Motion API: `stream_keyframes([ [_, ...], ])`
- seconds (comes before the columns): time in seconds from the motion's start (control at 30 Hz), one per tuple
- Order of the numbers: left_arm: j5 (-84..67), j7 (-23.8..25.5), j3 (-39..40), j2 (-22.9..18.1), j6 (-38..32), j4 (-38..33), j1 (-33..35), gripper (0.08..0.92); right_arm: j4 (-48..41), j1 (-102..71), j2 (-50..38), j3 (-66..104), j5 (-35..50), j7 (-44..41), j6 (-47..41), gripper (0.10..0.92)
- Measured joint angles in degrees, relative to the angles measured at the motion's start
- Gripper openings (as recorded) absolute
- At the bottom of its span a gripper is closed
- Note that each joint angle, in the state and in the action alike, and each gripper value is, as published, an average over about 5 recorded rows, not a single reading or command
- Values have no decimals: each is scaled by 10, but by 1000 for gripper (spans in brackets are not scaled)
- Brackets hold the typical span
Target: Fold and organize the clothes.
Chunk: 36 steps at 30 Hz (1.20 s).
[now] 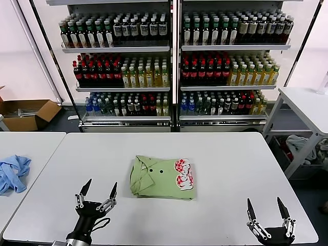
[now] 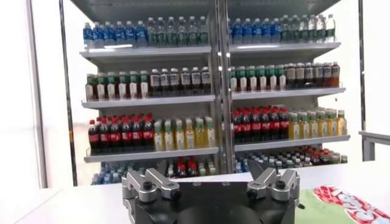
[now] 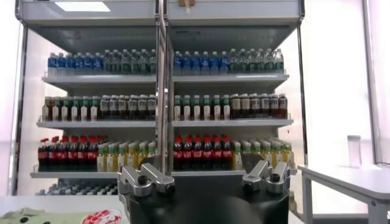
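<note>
The light green polo shirt (image 1: 161, 177) lies folded into a compact rectangle at the middle of the white table (image 1: 220, 154), collar and dark buttons up, red-and-white checkered print on its right part. My left gripper (image 1: 97, 191) is open and empty at the front left, apart from the shirt. My right gripper (image 1: 266, 205) is open and empty at the front right corner. The shirt's print edge shows in the left wrist view (image 2: 353, 204) and its corner in the right wrist view (image 3: 61, 216).
A crumpled light blue garment (image 1: 13, 173) lies on a second table at the left. Shelves of bottled drinks (image 1: 171, 66) stand behind the table. A cardboard box (image 1: 25, 114) sits on the floor far left; another white table (image 1: 307, 105) stands at the right.
</note>
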Motion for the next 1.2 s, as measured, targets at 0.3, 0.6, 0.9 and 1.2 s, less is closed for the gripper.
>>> stream_keyframes([
  [0.3, 6, -8, -7, 1, -11, -7, 14, 823, -5, -5, 0, -5, 1, 1, 5, 823],
  [0.6, 12, -17, -13, 0, -21, -17, 32, 823, -4, -7, -1, -8, 1, 10, -3, 823],
  [0.9, 14, -20, -14, 0, -24, -21, 38, 823, -2, -10, 3, -13, 0, 16, -5, 823],
  [1.2, 16, -20, -14, -1, -25, -21, 40, 823, -1, -10, 3, -14, -1, 16, -4, 823],
])
